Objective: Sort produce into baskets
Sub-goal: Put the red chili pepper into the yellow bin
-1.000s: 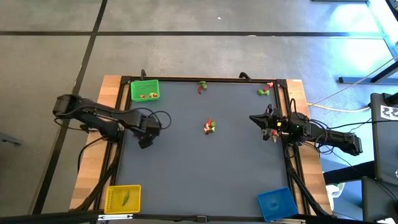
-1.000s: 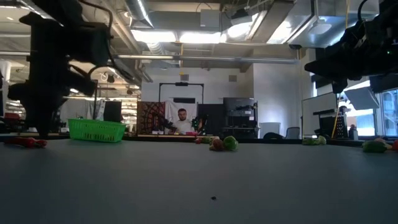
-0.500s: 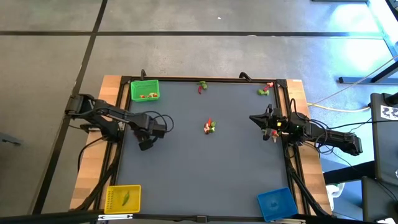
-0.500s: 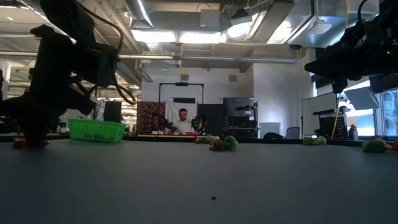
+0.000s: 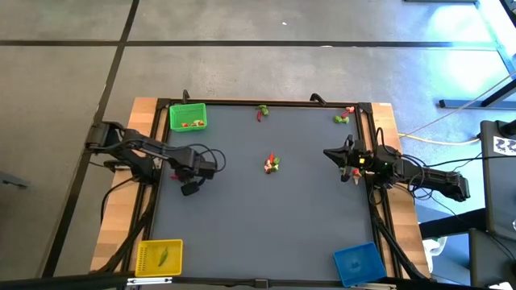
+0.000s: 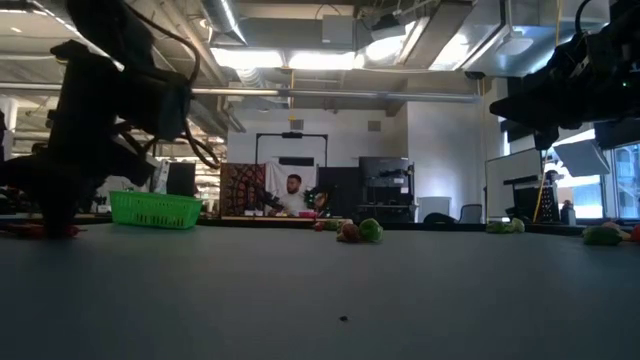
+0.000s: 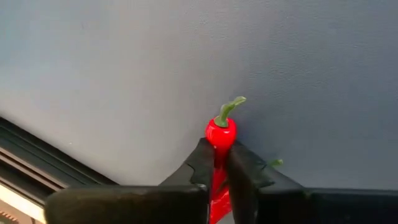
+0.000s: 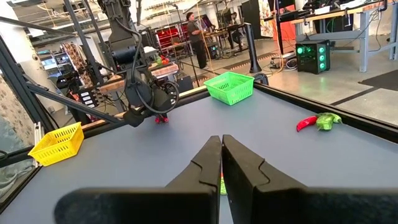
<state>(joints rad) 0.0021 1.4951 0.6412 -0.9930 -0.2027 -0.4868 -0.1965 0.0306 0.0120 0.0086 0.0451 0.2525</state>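
Two arms, high view: your left gripper sits low on the table's left side, below the green basket; yellow basket & blue basket at the near corners, produce pile mid-table. Right gripper waits by the right edge. Low view: the left arm touches down at the far left. Left wrist: fingers clamped on a red chili, stem up. Right wrist: your fingers pressed together, holding nothing; a red chili & green piece lie together.
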